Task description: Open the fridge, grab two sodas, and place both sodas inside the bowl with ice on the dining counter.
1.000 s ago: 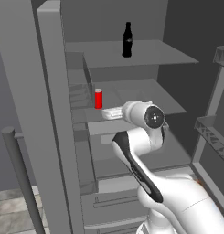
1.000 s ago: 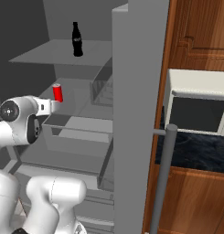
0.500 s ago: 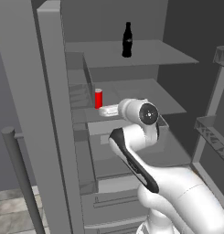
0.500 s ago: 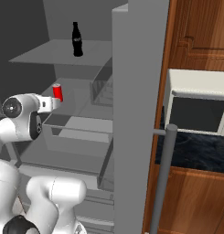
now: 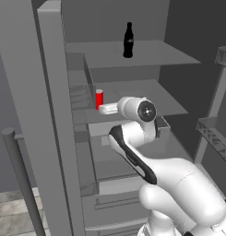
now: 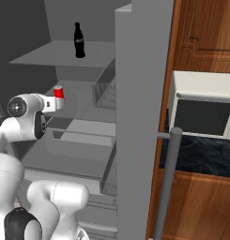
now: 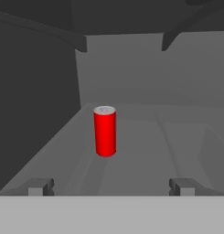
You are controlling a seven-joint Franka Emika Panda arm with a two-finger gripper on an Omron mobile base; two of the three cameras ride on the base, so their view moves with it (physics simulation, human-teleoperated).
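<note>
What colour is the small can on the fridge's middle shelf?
Red with a silvery top: the small upright can shows best in the hand view.

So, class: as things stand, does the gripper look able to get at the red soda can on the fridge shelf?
Probably yes. The gripper is open, and the red soda can stands upright on the fridge shelf just ahead, a little left of centre. Nothing stands between them, so a slight shift and advance should do.

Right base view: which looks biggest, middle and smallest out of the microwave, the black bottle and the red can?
1. Microwave, far the biggest, though nearer the camera.
2. Black bottle.
3. Red can, smallest, partly hidden by the arm.
</note>
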